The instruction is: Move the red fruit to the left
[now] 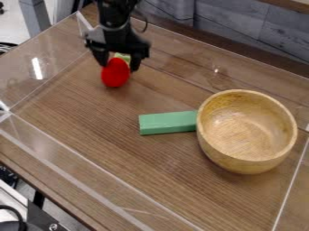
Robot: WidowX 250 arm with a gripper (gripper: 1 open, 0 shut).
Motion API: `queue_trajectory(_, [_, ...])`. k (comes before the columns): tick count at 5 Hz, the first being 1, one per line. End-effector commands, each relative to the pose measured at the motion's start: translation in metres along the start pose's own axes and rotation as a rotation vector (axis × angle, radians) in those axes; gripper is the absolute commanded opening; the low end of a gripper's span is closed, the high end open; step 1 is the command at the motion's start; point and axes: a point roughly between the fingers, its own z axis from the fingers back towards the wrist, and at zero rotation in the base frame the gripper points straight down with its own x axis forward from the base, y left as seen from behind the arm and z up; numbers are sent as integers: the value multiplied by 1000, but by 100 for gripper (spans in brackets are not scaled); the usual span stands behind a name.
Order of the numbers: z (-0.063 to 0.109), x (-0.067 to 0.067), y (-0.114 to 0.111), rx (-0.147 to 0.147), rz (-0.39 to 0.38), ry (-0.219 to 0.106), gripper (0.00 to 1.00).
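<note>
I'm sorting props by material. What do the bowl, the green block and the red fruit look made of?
Bowl: wood, pale with visible grain, smooth satin finish.
Green block: probably painted wood or plastic; flat, even matte color, no grain showing.
Red fruit: likely plastic or rubber; uniform bright red, slight sheen. Too small to be sure.

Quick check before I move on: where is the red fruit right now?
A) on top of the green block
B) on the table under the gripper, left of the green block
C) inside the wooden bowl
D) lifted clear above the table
B: the red fruit sits on the table below the open gripper, up and left of the green block and well apart from the wooden bowl.
</note>
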Motion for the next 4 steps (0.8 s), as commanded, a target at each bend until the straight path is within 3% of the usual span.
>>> queue_trajectory(1, [8, 25, 2, 4, 6, -29, 100])
queue_trajectory(3, [5, 32, 30, -2, -68, 5, 100])
queue_trajectory(4, [0, 31, 36, 12, -49, 29, 100])
